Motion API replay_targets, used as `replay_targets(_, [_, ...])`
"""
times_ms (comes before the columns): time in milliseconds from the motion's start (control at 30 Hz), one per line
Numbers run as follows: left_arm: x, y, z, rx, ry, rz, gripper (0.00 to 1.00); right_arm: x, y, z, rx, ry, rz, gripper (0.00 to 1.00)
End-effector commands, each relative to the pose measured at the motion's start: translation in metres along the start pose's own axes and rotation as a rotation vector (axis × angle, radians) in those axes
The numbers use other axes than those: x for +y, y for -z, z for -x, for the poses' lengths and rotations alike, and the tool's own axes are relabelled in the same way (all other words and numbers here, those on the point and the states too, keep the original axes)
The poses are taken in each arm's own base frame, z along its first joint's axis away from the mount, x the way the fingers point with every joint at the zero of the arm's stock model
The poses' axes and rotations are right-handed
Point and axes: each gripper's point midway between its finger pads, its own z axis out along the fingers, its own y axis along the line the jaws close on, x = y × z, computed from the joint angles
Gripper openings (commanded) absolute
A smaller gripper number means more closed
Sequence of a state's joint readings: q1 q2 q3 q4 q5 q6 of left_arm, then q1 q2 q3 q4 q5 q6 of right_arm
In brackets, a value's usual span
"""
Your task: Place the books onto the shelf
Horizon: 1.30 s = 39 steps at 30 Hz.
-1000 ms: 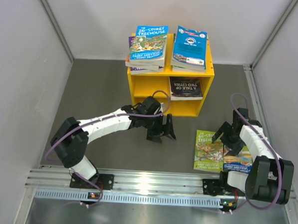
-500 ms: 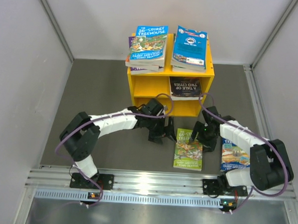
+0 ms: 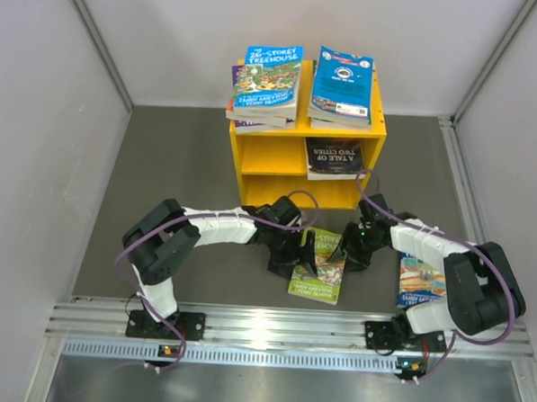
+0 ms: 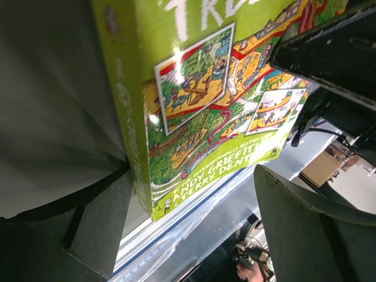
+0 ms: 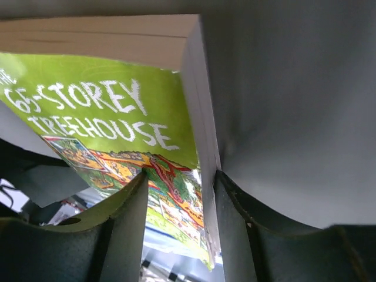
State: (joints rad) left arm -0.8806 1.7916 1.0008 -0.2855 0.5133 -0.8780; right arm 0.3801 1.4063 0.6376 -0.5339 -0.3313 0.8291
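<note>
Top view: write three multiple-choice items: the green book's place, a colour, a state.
1. The green book lies: A. on the shelf top; B. inside the shelf; C. on the table between the left end effector and right end effector.
2. The shelf is: A. yellow; B. red; C. white.
3. The left end effector is: A. shut tight; B. open; C. clamped on a pen.
C, it sits on the table between them; A, bright yellow boards; B, fingers spread wide around the book.

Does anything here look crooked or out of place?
Yes. On the shelf top, the left stack is untidy: a purple book juts out sideways from beneath the others.
</note>
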Motion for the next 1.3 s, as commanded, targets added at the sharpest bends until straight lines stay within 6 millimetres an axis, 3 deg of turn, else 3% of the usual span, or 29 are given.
replay_targets(0, [0.015,-0.02,-0.015,0.045,0.013,-0.002,0.89,-0.021,-0.039,-0.023,0.063,0.014,-0.044,0.38])
replay_targets(33, [0.02,-0.025,-0.018,0.061,0.031,-0.006,0.89,-0.024,-0.044,-0.027,0.081,0.008,-0.05,0.36])
replay_targets(133, [0.016,-0.028,-0.025,0.072,0.055,-0.083,0.85,-0.021,-0.054,-0.035,0.114,0.007,-0.011,0.13])
replay_targets(167, [0.013,-0.026,-0.024,0.063,0.052,-0.095,0.84,-0.021,-0.055,-0.037,0.117,0.008,0.003,0.0])
replay_targets(267, [0.001,-0.015,-0.019,0.007,0.013,-0.14,0.76,-0.014,-0.053,-0.039,0.114,0.021,0.038,0.0])
replay_targets(400, [-0.017,0.006,-0.011,-0.075,-0.037,-0.181,0.73,0.006,-0.038,-0.04,0.096,0.034,0.124,0.0])
replay_targets(533, [-0.033,0.035,0.001,-0.196,-0.071,-0.206,0.71,0.045,-0.007,-0.04,0.064,0.069,0.316,0.0])
replay_targets(633, [-0.037,0.055,0.011,-0.279,-0.05,-0.241,0.67,0.071,0.017,-0.047,0.069,0.094,0.456,0.0])
replay_targets(667, [-0.028,0.059,0.016,-0.311,-0.024,-0.233,0.66,0.077,0.022,-0.049,0.067,0.106,0.486,0.0])
replay_targets(800, [-0.028,0.081,0.026,-0.4,0.035,-0.291,0.61,0.096,0.046,-0.053,0.042,0.127,0.594,0.0])
replay_targets(933, [-0.03,0.082,0.028,-0.408,0.052,-0.311,0.34,0.117,0.06,-0.048,0.013,0.142,0.687,0.0])
replay_targets(967, [-0.033,0.083,0.03,-0.41,0.051,-0.321,0.13,0.12,0.063,-0.046,0.009,0.142,0.696,0.0])
replay_targets(1000, [-0.033,0.083,0.032,-0.417,0.057,-0.315,0.02,0.123,0.063,-0.045,0.008,0.137,0.696,0.0])
replay_targets(1267, [-0.047,0.105,0.065,-0.556,0.026,-0.241,0.0,0.156,0.086,-0.024,-0.079,0.18,0.746,0.0])
